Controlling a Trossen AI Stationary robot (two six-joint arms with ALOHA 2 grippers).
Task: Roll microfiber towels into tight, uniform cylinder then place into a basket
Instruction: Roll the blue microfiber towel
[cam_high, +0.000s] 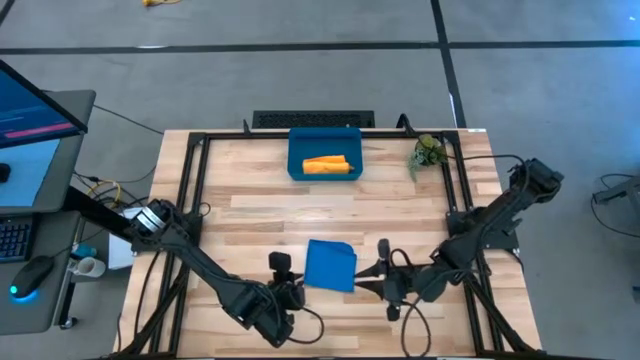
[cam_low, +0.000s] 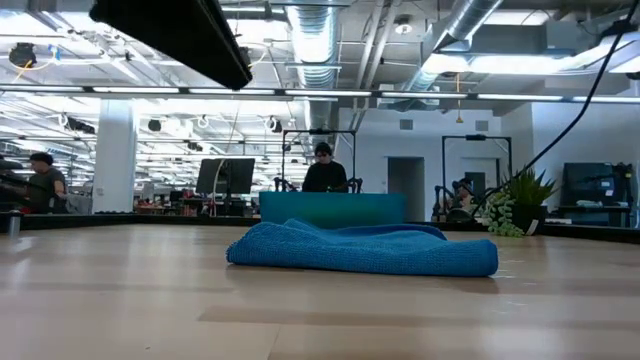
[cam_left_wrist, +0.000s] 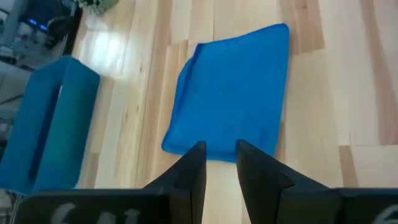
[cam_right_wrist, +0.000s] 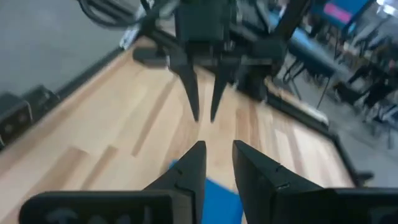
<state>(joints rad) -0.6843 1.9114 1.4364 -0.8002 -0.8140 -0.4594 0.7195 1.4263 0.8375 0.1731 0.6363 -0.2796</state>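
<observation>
1. Blue towel (cam_high: 330, 265) lies folded flat on the tabletop (cam_high: 260, 215), between both grippers.
2. Left gripper (cam_left_wrist: 219, 155) hovers at its near edge, jaws slightly spread, pinching nothing.
3. Right gripper (cam_right_wrist: 216, 155) faces it, jaws likewise.
4. Orange towel (cam_high: 327, 165) sits rolled in the basket (cam_high: 297, 150).

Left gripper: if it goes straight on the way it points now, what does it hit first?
Probably the blue towel: the left gripper, jaws slightly apart and empty, aims at its near edge. Height above the table is unclear.
</observation>
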